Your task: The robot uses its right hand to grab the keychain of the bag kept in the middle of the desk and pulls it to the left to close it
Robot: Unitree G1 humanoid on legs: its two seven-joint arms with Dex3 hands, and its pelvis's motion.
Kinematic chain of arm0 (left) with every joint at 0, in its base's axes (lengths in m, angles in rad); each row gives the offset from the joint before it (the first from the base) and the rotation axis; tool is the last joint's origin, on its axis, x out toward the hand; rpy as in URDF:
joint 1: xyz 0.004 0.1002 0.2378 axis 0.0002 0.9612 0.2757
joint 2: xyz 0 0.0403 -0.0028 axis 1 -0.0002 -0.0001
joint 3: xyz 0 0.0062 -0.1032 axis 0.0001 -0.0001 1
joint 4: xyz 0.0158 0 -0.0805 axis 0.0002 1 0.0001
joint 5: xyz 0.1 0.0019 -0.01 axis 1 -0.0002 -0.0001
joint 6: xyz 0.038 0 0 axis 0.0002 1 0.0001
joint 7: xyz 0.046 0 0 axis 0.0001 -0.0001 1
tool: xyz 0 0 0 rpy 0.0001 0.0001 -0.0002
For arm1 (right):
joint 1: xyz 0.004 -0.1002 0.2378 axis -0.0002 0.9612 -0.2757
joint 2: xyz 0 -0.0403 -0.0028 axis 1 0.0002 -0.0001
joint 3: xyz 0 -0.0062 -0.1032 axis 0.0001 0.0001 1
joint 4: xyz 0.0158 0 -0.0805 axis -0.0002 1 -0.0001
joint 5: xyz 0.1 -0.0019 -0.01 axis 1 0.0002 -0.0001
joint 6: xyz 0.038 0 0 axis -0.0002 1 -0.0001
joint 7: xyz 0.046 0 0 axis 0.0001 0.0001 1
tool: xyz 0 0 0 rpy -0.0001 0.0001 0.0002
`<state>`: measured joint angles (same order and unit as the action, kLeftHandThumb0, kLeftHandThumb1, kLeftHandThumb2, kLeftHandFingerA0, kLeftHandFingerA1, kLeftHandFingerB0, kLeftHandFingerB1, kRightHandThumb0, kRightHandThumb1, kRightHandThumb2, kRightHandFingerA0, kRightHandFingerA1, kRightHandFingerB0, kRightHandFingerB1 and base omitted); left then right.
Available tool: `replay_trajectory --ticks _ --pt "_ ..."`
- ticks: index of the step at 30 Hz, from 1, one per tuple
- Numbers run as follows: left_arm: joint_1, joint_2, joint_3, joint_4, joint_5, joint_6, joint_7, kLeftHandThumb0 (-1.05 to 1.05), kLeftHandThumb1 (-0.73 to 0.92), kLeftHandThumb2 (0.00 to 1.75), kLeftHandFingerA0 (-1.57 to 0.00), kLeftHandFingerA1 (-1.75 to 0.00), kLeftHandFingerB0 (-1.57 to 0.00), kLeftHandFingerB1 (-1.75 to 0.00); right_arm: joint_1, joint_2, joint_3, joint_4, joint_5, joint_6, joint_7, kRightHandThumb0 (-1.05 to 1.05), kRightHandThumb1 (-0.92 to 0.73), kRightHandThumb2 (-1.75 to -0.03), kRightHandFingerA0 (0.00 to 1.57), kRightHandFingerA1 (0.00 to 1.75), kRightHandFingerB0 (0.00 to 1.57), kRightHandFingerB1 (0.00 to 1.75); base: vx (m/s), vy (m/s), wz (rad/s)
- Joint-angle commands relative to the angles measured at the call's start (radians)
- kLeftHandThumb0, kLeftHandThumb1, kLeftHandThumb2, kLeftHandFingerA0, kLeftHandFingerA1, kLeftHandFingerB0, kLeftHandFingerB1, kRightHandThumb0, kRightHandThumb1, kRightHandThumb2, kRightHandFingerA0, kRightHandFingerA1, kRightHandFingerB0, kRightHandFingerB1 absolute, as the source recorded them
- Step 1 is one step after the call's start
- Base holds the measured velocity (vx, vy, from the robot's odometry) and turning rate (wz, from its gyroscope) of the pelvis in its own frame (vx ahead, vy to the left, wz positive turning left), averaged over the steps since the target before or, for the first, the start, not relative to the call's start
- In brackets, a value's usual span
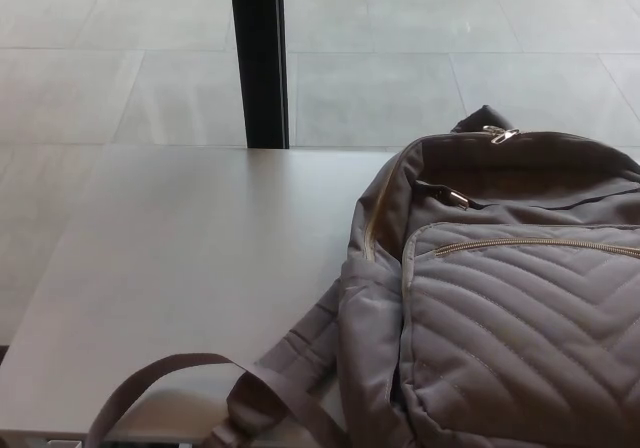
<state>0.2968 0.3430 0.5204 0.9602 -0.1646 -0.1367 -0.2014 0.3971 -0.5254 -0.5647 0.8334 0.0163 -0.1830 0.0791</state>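
A grey quilted backpack (pixel 510 298) lies on the right half of the pale desk (pixel 200 258), its front pocket facing up. A small metal zipper pull (pixel 455 197) rests near the top opening, with a dark gap of open zip beside it. Another metal ring (pixel 499 133) sits at the bag's top edge by the carry handle. A gold zip line (pixel 540 245) crosses the front pocket. Neither of my hands shows in the head view.
A shoulder strap (pixel 190 383) loops off the bag over the desk's near edge at lower left. A black post (pixel 258 58) stands behind the desk's far edge. Tiled floor (pixel 120 68) surrounds the desk.
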Motion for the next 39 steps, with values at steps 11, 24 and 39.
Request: replay_trajectory --ticks 11,24,39 --pt "0.007 0.018 0.029 0.023 -0.069 -0.049 -0.058 -0.55 0.39 0.80 -0.67 -0.65 -0.53 -0.60 -0.131 -0.167 -0.139 -0.406 0.213 0.187 0.194 -0.99 -0.58 -0.91 0.30 0.55 0.09 0.22 0.00 0.000 0.00" --pt "0.009 0.029 0.024 0.027 -0.070 -0.058 -0.066 -0.51 0.52 0.56 -0.72 -0.53 -0.61 -0.49 0.110 -0.155 0.061 -0.867 0.193 0.156 0.414 -0.65 -0.55 -0.57 0.25 0.36 0.13 0.30 0.00 0.000 0.01" --pt "-0.001 0.035 0.025 0.051 -0.083 -0.050 -0.056 -0.49 0.51 0.56 -0.72 -0.52 -0.64 -0.49 0.051 -0.174 0.140 -0.837 0.172 0.074 0.489 -0.64 -0.44 -0.76 0.17 0.45 0.08 0.39 0.00 0.000 0.00"
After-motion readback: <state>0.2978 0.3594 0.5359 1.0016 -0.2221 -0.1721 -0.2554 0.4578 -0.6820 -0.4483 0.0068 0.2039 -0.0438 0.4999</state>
